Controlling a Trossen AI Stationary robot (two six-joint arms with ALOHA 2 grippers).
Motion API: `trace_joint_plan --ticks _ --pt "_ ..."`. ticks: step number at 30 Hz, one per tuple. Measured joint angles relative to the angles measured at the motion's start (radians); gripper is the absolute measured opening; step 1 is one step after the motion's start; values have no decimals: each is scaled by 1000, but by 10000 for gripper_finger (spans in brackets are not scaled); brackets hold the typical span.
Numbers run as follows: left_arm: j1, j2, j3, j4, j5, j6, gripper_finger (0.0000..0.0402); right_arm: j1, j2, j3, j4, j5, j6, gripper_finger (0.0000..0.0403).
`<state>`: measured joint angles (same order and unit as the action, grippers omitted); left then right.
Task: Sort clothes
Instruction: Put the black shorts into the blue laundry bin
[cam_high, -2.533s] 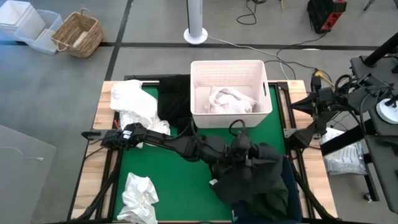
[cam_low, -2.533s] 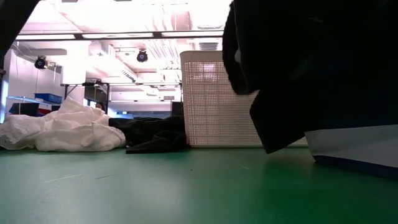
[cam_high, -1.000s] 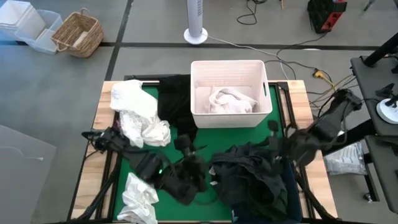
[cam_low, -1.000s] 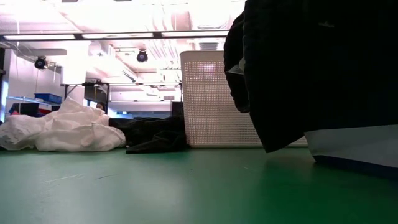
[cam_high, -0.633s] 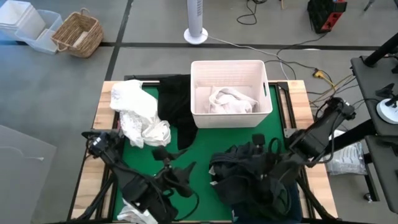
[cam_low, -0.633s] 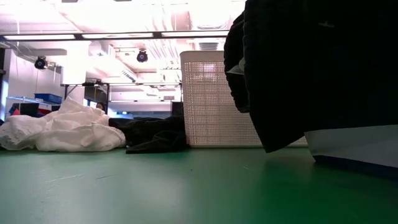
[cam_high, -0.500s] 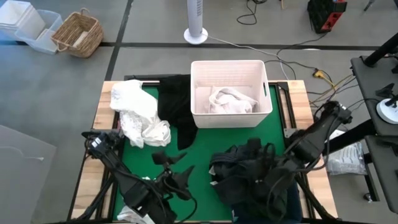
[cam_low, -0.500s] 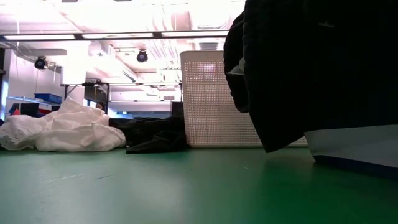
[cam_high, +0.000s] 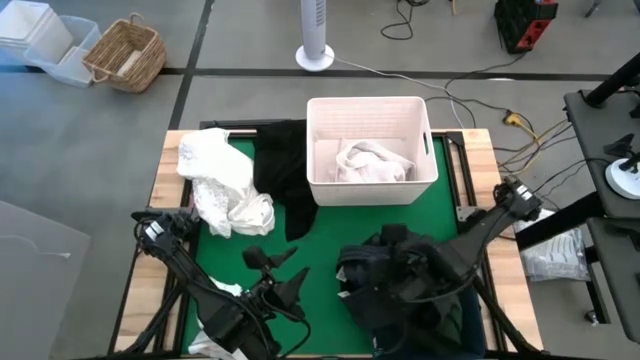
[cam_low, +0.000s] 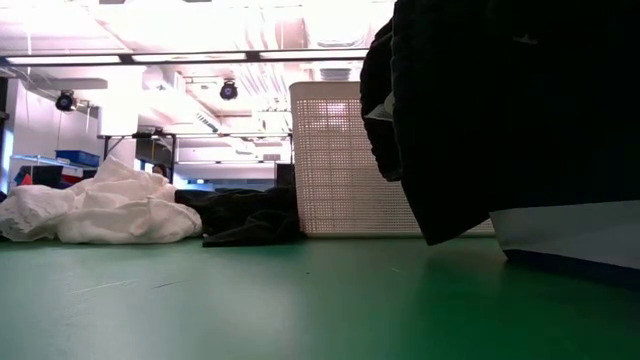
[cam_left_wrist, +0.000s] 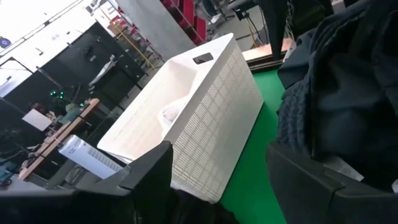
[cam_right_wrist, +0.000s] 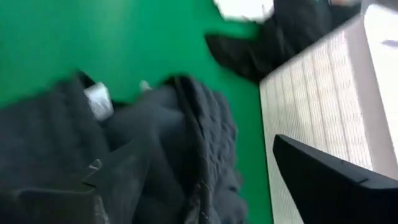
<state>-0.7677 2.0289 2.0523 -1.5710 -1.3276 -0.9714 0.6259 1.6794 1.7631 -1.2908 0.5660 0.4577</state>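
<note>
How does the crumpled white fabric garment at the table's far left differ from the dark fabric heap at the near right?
The crumpled white fabric garment is pale; the dark fabric heap is black to navy. The white one lies untouched, while the right gripper reaches over the dark heap. The dark heap looks bulkier. Both are rumpled, unfolded and outside the white plastic bin.

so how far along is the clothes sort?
Done: one white garment lies in the white bin. In hand: nothing gripped; the right gripper, open, reaches over the dark pile, and the left gripper hangs open over bare green mat. Left: the white clothes and a black garment near the bin, plus the pile.
</note>
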Motion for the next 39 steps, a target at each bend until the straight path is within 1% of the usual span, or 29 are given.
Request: trace_joint_plan --ticks 3,7,12,15,18,20,23,29,30,35,39 --pt "0 0 -15 0 -14 -10 232 -15 33 12 -43 -59 33 352" --pt "0 0 -8 0 -17 -9 232 -25 40 5 -38 -143 57 356" --pt "-2 0 2 0 -18 -3 233 -26 39 -16 -42 -152 69 348" --pt "-3 0 1 0 -18 6 233 -29 37 -16 -38 -150 74 333" --pt "-3 0 1 0 -18 8 233 -29 37 -17 -37 -150 74 300" --pt "-3 0 1 0 -18 8 233 -29 37 -18 -36 -148 78 264" --pt "-3 0 1 0 -18 8 233 -29 37 -18 -36 -148 82 195" --pt "-3 0 0 0 -18 9 233 -29 33 -18 -39 -148 71 38" --pt "-3 0 0 0 -18 9 233 -29 31 -18 -39 -148 64 24" --pt "-3 0 -1 0 -17 9 233 -29 13 -18 -40 -148 65 12" --pt "-3 0 -1 0 -17 9 233 -28 -36 -18 -39 -148 66 10"
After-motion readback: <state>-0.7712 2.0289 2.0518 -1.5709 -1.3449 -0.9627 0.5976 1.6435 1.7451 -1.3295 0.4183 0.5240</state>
